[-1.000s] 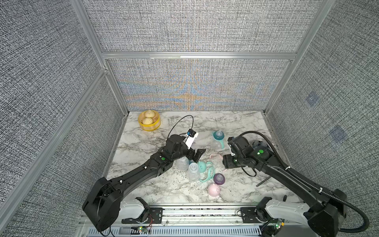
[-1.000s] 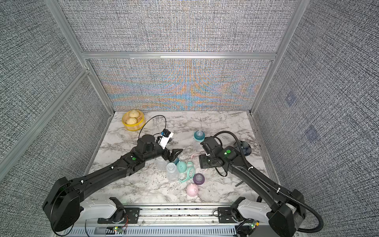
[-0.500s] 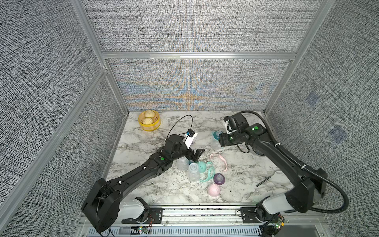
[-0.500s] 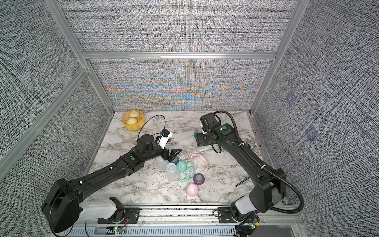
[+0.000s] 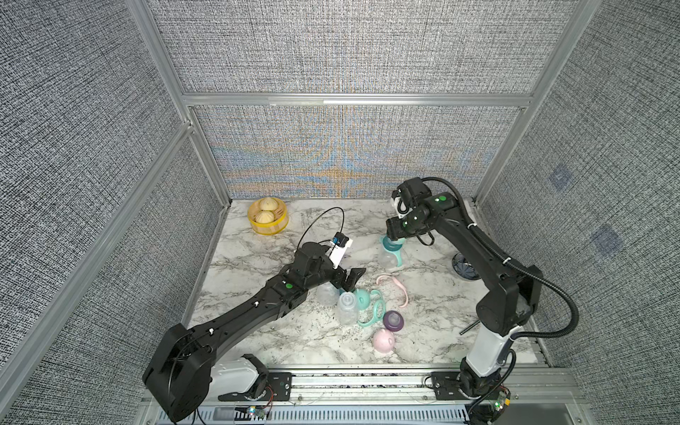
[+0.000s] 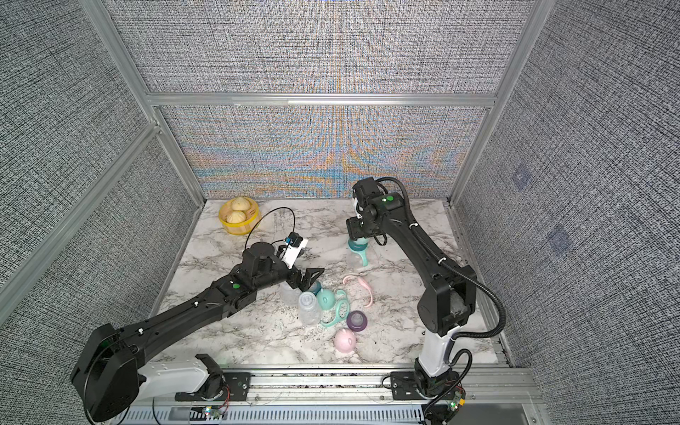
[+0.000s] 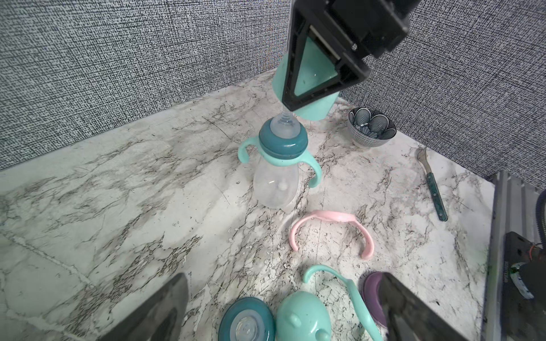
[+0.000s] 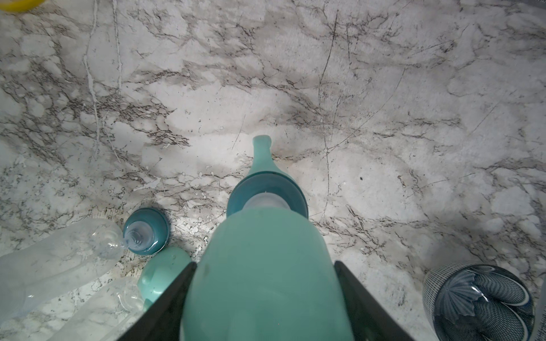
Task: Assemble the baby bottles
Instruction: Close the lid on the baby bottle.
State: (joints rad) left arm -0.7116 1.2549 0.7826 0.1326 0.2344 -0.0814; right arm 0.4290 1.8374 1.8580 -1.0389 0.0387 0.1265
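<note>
Our right gripper point(image 8: 265, 262) grasps the mint cap point(image 7: 314, 109) just above the upright bottle point(image 7: 276, 183); we should centre it over the nipple point(image 7: 284, 125) and press straight down. Our left gripper point(image 5: 349, 282), released, hangs apart from it.

Bottle point(image 5: 390, 259) upright, back-right: teal collar point(image 7: 283, 144), mint handles point(image 7: 315, 174) on; mint cap point(image 8: 260, 280) tilted just above nipple point(image 7: 285, 125). Two bare bottles point(image 5: 347, 311) stand front-centre; pink cap point(image 5: 382, 340), pink handle point(image 5: 396, 289) loose nearby.
</note>
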